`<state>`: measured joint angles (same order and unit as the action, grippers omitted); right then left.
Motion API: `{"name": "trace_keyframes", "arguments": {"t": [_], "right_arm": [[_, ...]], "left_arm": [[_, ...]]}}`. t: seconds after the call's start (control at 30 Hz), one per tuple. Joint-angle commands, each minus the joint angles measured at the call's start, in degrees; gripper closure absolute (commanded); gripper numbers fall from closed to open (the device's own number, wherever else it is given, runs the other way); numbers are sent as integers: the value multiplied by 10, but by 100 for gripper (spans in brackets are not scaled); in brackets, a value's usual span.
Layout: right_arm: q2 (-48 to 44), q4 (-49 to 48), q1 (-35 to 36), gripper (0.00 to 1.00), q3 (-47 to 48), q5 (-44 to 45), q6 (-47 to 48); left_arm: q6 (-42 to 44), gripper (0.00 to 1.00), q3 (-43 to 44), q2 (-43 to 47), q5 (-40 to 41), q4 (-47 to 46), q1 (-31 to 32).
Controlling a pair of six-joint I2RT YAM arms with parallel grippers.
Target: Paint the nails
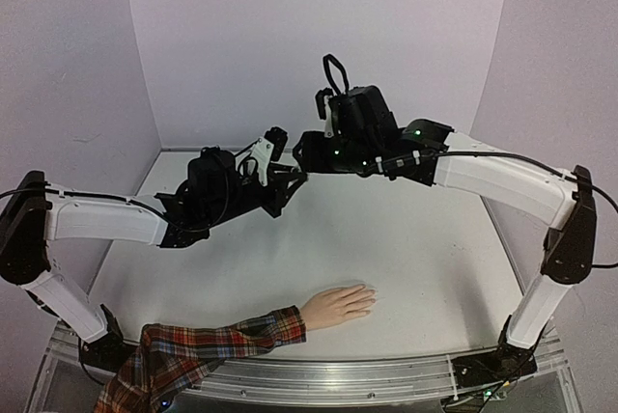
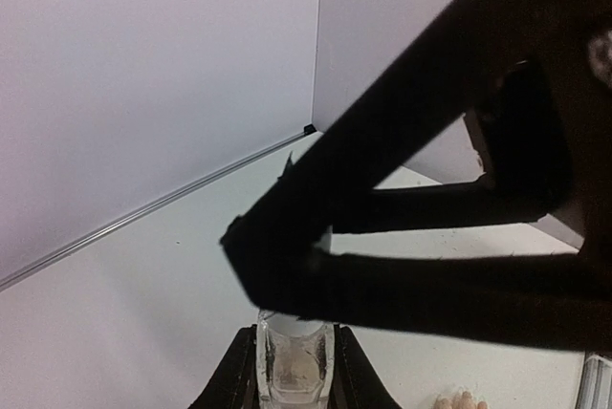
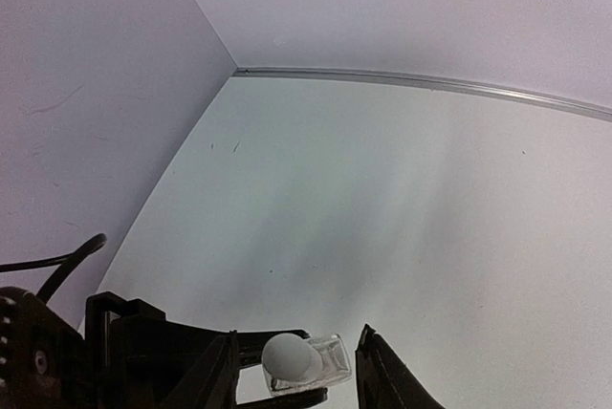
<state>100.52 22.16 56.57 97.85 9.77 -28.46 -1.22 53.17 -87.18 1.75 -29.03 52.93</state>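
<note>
1. Tabletop (image 1: 425,268): white, closed in by pale walls (image 1: 319,37) at the back and sides
2. Left arm (image 1: 106,220), right arm (image 1: 502,181): both reach in above the middle of the tabletop, raised off it, wrists nearly meeting
3. Sleeve (image 1: 212,345): red plaid cloth, soft, lying along the near edge
4. Mannequin hand (image 1: 336,305): pale peach, palm down, flat on the tabletop at the sleeve's end, pointing toward the right arm's side. Judged stiff and light, likely to slide if pushed, so not a thing to clamp
5. Left jaws: clamped on the body of the bottle from both sides
6. Right jaws: apart, standing either side of the cap. A gap shows on one side, so judged not gripping yet
7. Bottle (image 2: 294,366): small and clear, held in the air between the two wrists. Judged hard, slippery, breakable
8. Cap (image 3: 290,355): white, rounded. Judged the place to take hold, if a brush hangs under it; none is visible
9. Nails (image 1: 369,299): at the tips of the mannequin hand, too small to tell from the skin. Judged smooth and rigid, to be met by a brush only, lightly. They lie well below both jaws and well apart from them, toward the near edge. A few fingertips (image 2: 459,400) show at the bottom of the left wrist view
</note>
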Motion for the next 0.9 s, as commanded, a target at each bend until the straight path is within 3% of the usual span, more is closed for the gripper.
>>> {"name": "trace_keyframes", "arguments": {"t": [0.0, 0.3, 0.43, 0.53, 0.6, 0.63, 0.7, 0.8, 0.87], "right_arm": [[27, 28, 6, 58, 49, 20, 19], [38, 30, 6, 74, 53, 7, 43], [21, 27, 5, 100, 39, -6, 95], [-18, 8, 0, 100, -9, -112, 199], [-61, -5, -7, 100, -54, -283, 306], [-78, -8, -18, 100, -88, -388, 350], [-105, -11, -39, 100, -123, -542, 401], [-104, -8, -54, 100, -120, -623, 402], [-106, -8, -60, 100, -126, -613, 401]], "left_arm": [[11, 100, 29, 3, 14, -26, 3], [-8, 100, 27, 16, 3, -25, 3], [-12, 100, 22, 30, -67, -25, 1], [-33, 100, 10, 54, -235, -33, -28], [-74, 100, -2, 68, -393, -67, -65], [-114, 100, -9, 71, -514, -113, -84], [-182, 100, -7, 64, -678, -183, -105], [-213, 100, 40, 32, -755, -166, -109], [-166, 100, 49, 30, -725, -120, -109]]}}
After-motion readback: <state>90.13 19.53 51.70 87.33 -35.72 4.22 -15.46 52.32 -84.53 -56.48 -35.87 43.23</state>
